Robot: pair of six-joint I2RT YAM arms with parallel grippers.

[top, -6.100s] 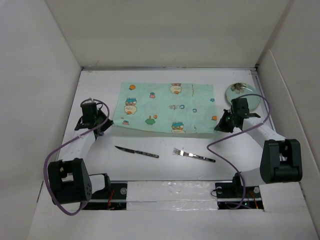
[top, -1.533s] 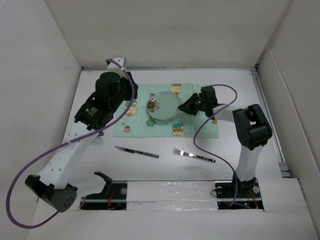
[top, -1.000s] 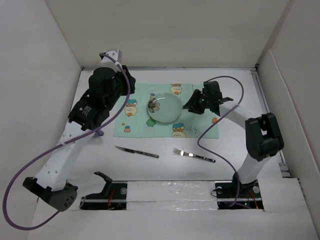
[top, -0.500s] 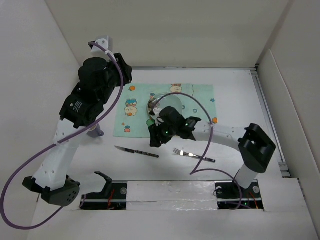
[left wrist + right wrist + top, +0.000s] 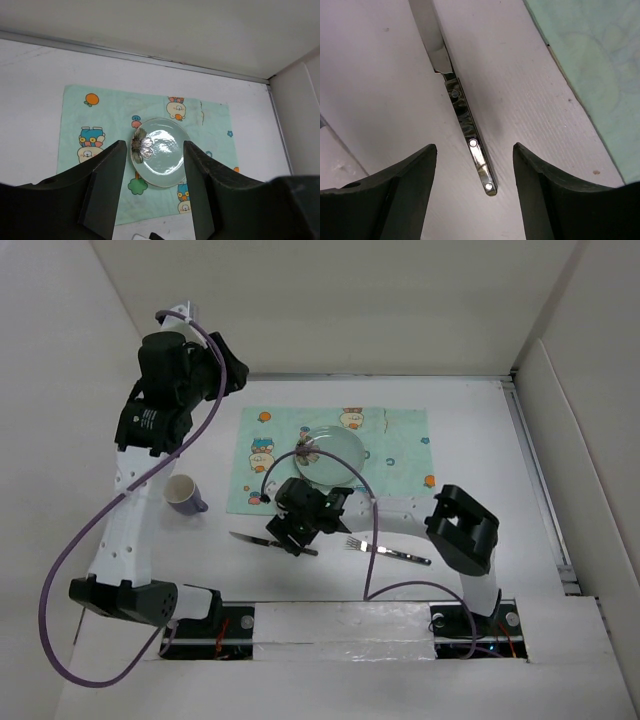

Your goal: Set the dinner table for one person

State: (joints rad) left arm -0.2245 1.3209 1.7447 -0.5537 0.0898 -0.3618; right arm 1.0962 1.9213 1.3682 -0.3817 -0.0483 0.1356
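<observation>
The white dinner table (image 5: 480,460) carries a mint-green placemat (image 5: 390,445) with a pale green plate (image 5: 330,453) on it. A lilac cup (image 5: 183,493) stands left of the placemat. In front of it lie a knife (image 5: 248,537) and a fork (image 5: 388,551). My right gripper (image 5: 292,536) is low over the knife, open. In the right wrist view the knife's handle (image 5: 470,137) lies between the fingers of the right gripper (image 5: 474,150), untouched. My left gripper (image 5: 228,368) hangs high at the far left, open and empty. Its wrist view frames the plate (image 5: 159,151) between the fingers (image 5: 107,185).
White walls (image 5: 60,390) close in the table on the left, back and right. A raised white ledge (image 5: 340,625) runs along the near edge between the arm bases. The right arm's elbow (image 5: 460,525) stands above the fork's handle end.
My right gripper swung from the plate's right side down to the knife and opened wider. The left arm rose and drew back to the far left, opening, leaving the cup uncovered.
</observation>
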